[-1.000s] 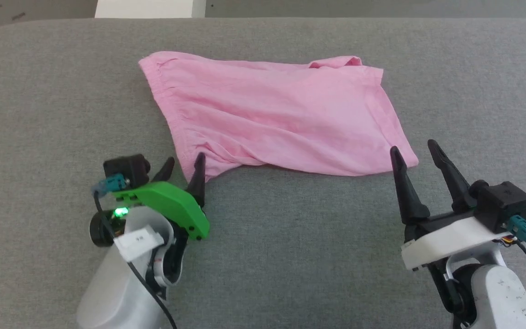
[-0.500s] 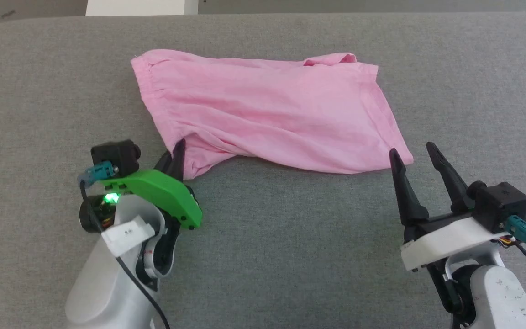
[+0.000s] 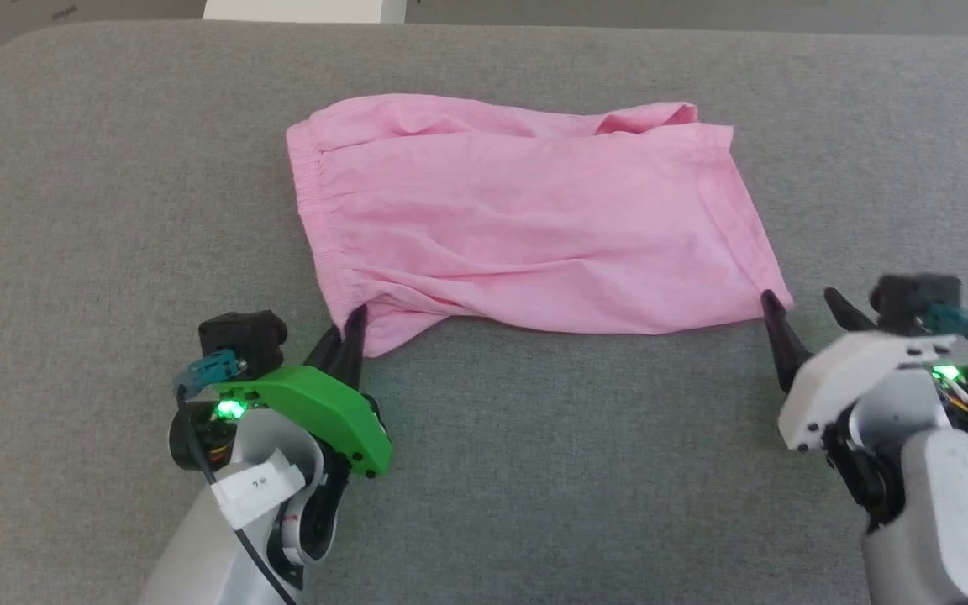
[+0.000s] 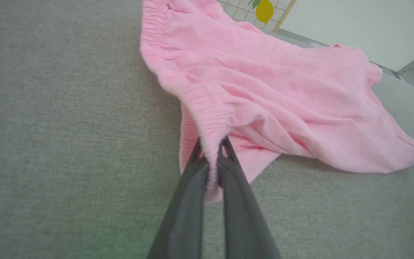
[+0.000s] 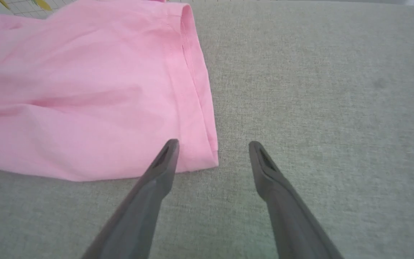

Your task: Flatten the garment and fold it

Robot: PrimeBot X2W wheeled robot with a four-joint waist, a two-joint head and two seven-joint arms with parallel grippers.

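Our left gripper (image 3: 348,326) pinches the garment's (image 3: 526,218) gathered waistband corner between closed fingers. Our right gripper (image 5: 213,143) holds nothing, fingers spread at its hem corner. The garment lies on the grey bench (image 3: 534,470).

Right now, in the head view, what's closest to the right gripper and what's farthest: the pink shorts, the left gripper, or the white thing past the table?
1. Pink shorts: near hem corner sits right by the right gripper.
2. Left gripper: lower left, pinching the waistband.
3. White thing: top left, beyond the table's far edge.
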